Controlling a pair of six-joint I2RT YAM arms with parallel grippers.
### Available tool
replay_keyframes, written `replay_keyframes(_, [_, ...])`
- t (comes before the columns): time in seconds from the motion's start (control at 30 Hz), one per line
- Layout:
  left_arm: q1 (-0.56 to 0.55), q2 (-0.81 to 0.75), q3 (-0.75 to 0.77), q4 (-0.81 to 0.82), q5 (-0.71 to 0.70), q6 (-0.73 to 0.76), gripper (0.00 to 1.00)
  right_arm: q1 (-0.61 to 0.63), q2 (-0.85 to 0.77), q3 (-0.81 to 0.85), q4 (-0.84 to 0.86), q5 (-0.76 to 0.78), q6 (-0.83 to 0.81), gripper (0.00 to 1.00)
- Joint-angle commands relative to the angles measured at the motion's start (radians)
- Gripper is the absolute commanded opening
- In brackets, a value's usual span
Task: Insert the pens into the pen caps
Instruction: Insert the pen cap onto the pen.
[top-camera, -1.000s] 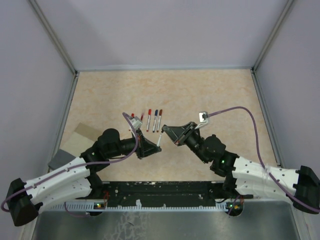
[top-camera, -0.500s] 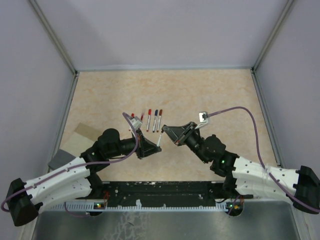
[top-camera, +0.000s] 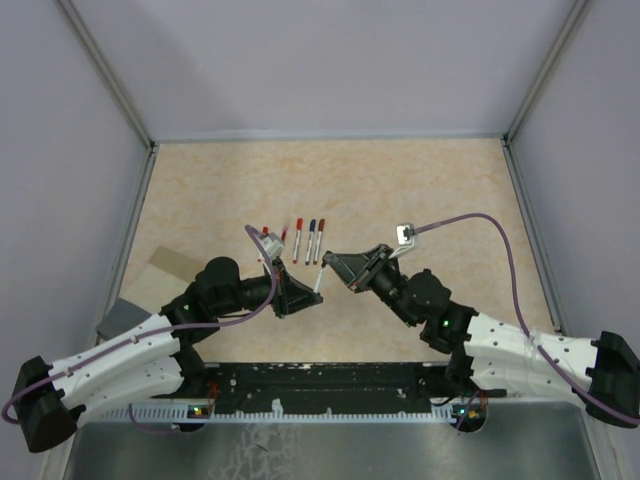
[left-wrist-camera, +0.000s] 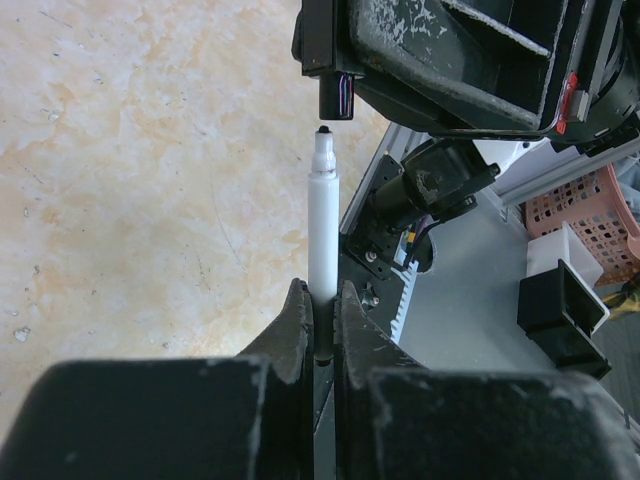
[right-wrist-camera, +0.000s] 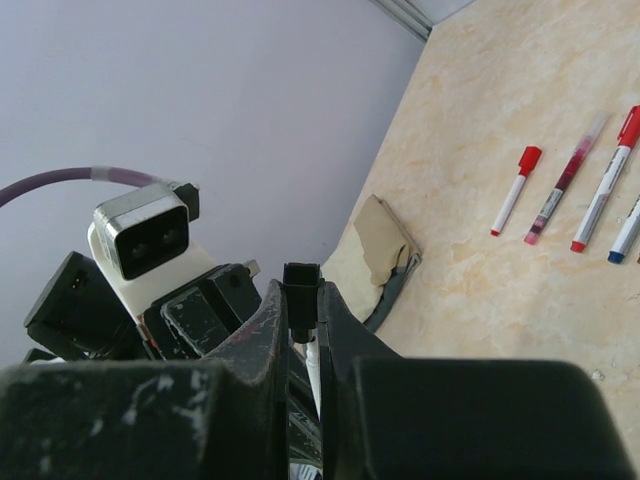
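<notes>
- Beige marbled tabletop (top-camera: 430, 180), pale lilac walls (top-camera: 330, 60) on three sides; both arms reach in from the near edge and meet near the table's middle.
- Left gripper (left-wrist-camera: 322, 300): clenched, both fingers pressed on the lower barrel of one pen (left-wrist-camera: 323, 230).
- Held pen: white barrel, uncapped, small black tip pointing away from the fingers and toward the other arm. It is raised off the table.
- Black cap (left-wrist-camera: 337, 97): sits just beyond the pen tip with its open end facing the tip. A narrow gap shows between them in the left wrist view, so they are not touching. The cap axis sits slightly to one side of the tip.
- Right gripper (right-wrist-camera: 303, 300): clamped tight on that cap, which pokes out past the fingertips; the white barrel shows just behind it in the right wrist view.
- Top view: the two gripper tips face each other, near the front end of the pen row.
- Loose pens (top-camera: 311, 240): a short row lying flat on the table, just beyond the grippers, roughly parallel, apart from each other. The right wrist view shows red, dark-red and blue ends.
- Tan pad (right-wrist-camera: 385, 250): lies at the table's left edge, well apart from the row.
- Purple cable (top-camera: 480, 220): loops above the right arm.
</notes>
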Motion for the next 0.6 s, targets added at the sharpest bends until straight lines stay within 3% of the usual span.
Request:
replay_keyframes(0.0, [-0.004, -0.010, 0.015, 0.025, 0.002, 0.010, 0.00, 0.008, 0.000, 0.019, 0.039, 0.014, 0.001, 0.00])
replay_keyframes(0.57, [-0.005, -0.006, 0.018, 0.022, 0.004, 0.014, 0.00, 0.008, 0.004, 0.017, 0.019, 0.009, -0.002, 0.00])
